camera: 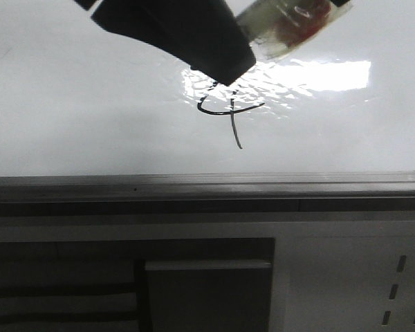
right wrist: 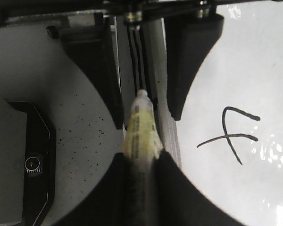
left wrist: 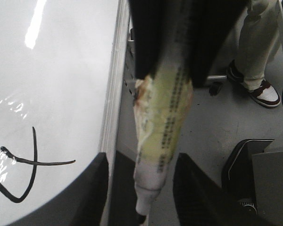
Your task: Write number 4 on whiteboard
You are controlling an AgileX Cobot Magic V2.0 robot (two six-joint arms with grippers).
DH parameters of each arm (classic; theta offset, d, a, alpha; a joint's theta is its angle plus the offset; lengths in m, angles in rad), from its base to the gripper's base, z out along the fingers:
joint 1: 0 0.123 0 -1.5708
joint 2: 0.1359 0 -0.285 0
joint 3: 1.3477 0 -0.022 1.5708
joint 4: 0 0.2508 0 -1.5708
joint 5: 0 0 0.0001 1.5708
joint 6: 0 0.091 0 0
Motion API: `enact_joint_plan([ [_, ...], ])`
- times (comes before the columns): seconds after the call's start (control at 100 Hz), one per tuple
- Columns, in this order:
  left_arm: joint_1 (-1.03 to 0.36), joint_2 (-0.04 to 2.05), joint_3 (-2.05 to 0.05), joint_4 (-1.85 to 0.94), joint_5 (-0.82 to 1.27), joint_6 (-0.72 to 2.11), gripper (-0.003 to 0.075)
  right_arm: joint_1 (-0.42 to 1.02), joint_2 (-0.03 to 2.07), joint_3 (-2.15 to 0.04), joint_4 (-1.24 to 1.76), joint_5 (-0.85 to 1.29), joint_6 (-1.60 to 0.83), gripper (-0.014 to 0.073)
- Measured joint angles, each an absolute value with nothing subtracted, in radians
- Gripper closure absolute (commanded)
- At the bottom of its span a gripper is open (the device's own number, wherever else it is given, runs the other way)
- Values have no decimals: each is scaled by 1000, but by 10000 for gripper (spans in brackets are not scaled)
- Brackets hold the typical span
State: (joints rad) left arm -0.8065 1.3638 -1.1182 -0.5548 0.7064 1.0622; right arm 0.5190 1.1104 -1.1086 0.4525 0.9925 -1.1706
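The right gripper (right wrist: 140,162) is pinching the marker (right wrist: 140,129) for control, tip beyond its fingers near the 4 (right wrist: 233,134) on the whiteboard (right wrist: 254,61).

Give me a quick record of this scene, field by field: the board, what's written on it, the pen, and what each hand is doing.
whiteboard: glossy white, bright glare patch, grey frame along its edge
number 4: drawn in thin black line, open top, curved crossbar, long tail
marker: wrapped in yellowish tape, tip off the strokes
right hand: shut on the marker
left hand: open, fingers either side of the marker's tip end, not gripping
task state: the figure looks complete
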Motion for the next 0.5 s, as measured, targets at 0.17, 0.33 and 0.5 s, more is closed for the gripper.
enact_joint_plan([
  [0.17,-806,1368,-1118,-555,698,1064,447,519,1110,-1109,453,993,-1171,646],
  [0.33,-806,1376,-1120,-556,696,1064,589,519,1110,-1109,450,991,-1171,646],
  [0.5,-806,1380,-1120,-562,700,1066,703,519,1110,-1109,448,979,-1173,646],
])
